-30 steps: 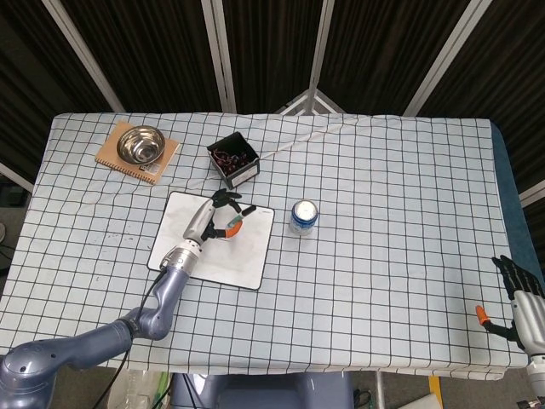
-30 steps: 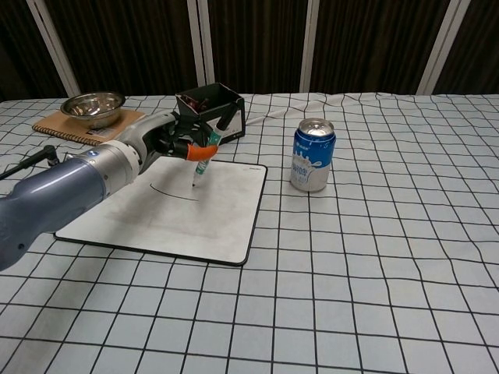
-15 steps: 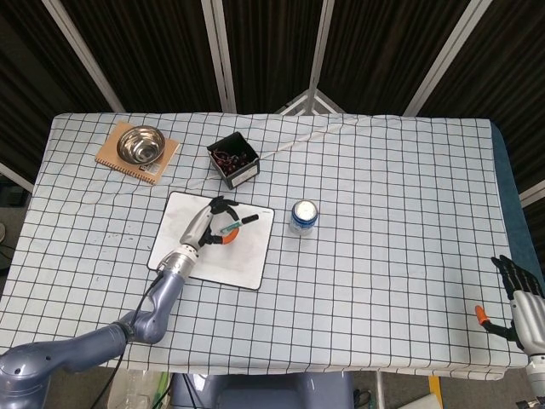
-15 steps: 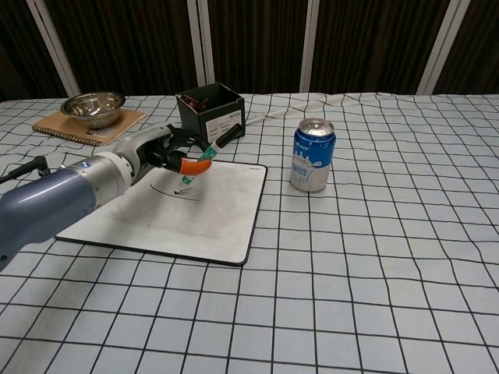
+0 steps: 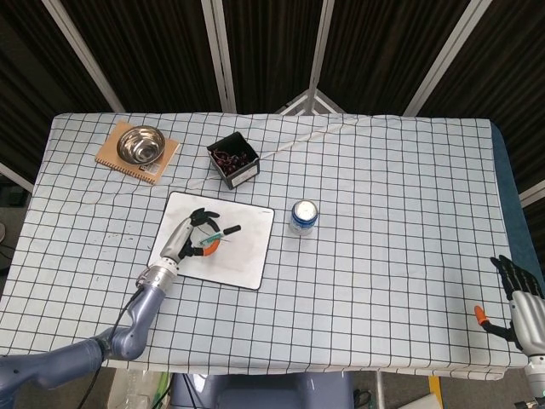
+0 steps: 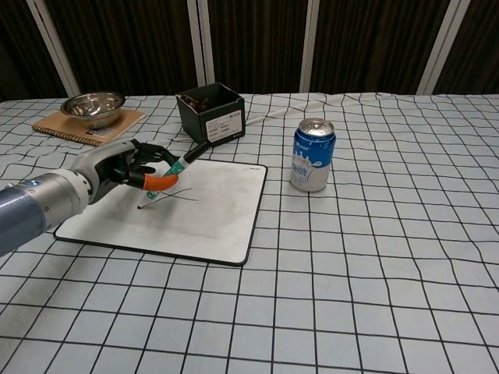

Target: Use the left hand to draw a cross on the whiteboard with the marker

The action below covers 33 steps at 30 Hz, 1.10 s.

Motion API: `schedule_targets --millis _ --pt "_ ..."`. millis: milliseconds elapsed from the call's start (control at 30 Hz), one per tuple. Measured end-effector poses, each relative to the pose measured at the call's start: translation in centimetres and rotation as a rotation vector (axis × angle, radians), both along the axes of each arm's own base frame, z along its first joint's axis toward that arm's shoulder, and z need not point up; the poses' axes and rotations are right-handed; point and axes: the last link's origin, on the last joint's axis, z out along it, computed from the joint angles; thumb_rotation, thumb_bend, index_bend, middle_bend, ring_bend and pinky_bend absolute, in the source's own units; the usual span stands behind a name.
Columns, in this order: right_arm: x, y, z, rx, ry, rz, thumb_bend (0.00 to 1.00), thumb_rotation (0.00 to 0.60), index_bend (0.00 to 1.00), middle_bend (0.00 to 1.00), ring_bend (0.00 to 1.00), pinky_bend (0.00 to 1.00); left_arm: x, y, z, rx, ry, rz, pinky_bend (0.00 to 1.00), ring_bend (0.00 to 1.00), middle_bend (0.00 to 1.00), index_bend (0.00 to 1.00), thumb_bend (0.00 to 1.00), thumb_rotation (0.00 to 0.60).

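Note:
The white whiteboard (image 5: 247,256) (image 6: 210,218) lies flat on the checked cloth, left of centre. My left hand (image 5: 189,237) (image 6: 125,165) hovers over its left part and holds the marker (image 5: 215,239) (image 6: 173,170), which slants with its tip down on the board near the left end of a thin dark stroke (image 6: 181,197). The marker's dark rear end points up and to the right. My right hand (image 5: 519,298) shows only in the head view, at the table's near right corner, fingers apart and holding nothing.
A blue drink can (image 5: 303,216) (image 6: 313,155) stands just right of the board. A black box (image 5: 233,160) (image 6: 210,111) sits behind the board. A steel bowl (image 5: 140,143) (image 6: 93,106) rests on a brown notebook at the far left.
My left hand has drawn back toward me and to the left across the board, carrying the marker from the board's upper middle to its left part. The right hand has stayed put.

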Motion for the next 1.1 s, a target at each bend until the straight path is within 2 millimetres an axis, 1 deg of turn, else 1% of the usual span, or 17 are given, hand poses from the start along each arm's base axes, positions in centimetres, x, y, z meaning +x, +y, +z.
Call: schedule_targets --millis 200,233,333,433,567,667,767,1100 --pt "0.1 0.0 0.0 -0.002 -0.002 0.002 0.35 0.6 0.0 0.0 0.0 0.0 -0.3 -0.4 2.0 0.03 -0.057 0.028 0.02 0.0 0.2 0.71 0.55 0.6" --pt "0.1 0.0 0.0 -0.002 -0.002 0.002 0.35 0.6 0.0 0.0 0.0 0.0 -0.2 -0.2 2.8 0.051 -0.083 0.034 0.02 0.0 0.2 0.71 0.55 0.6" --pt "0.0 0.0 -0.1 0.0 -0.003 0.002 0.35 0.6 0.0 0.0 0.0 0.0 0.3 0.4 4.0 0.09 -0.122 0.037 0.02 0.0 0.2 0.71 0.55 0.6" --pt "0.1 0.0 -0.1 0.001 -0.004 0.003 0.35 0.6 0.0 0.0 0.0 0.0 1.2 1.4 5.6 0.14 -0.163 0.03 0.02 0.0 0.2 0.71 0.55 0.6" --pt "0.1 -0.1 -0.1 0.004 -0.007 0.002 0.35 0.6 0.0 0.0 0.0 0.0 2.4 2.6 6.4 0.17 -0.179 0.013 0.02 0.0 0.2 0.71 0.55 0.6" --pt "0.1 -0.1 -0.2 0.007 -0.01 0.001 0.35 0.6 0.0 0.0 0.0 0.0 3.0 3.1 6.0 0.161 -0.168 0.003 0.02 0.0 0.2 0.71 0.55 0.6" --pt "0.1 -0.1 -0.2 0.009 -0.011 0.0 0.35 0.6 0.0 0.0 0.0 0.0 3.6 3.3 5.0 0.141 -0.164 0.001 0.02 0.0 0.2 0.71 0.55 0.6" --pt "-0.1 -0.2 -0.1 0.011 -0.017 -0.004 0.35 0.6 0.0 0.0 0.0 0.0 5.3 2.8 1.2 0.057 -0.142 -0.022 0.02 0.0 0.2 0.71 0.55 0.6"
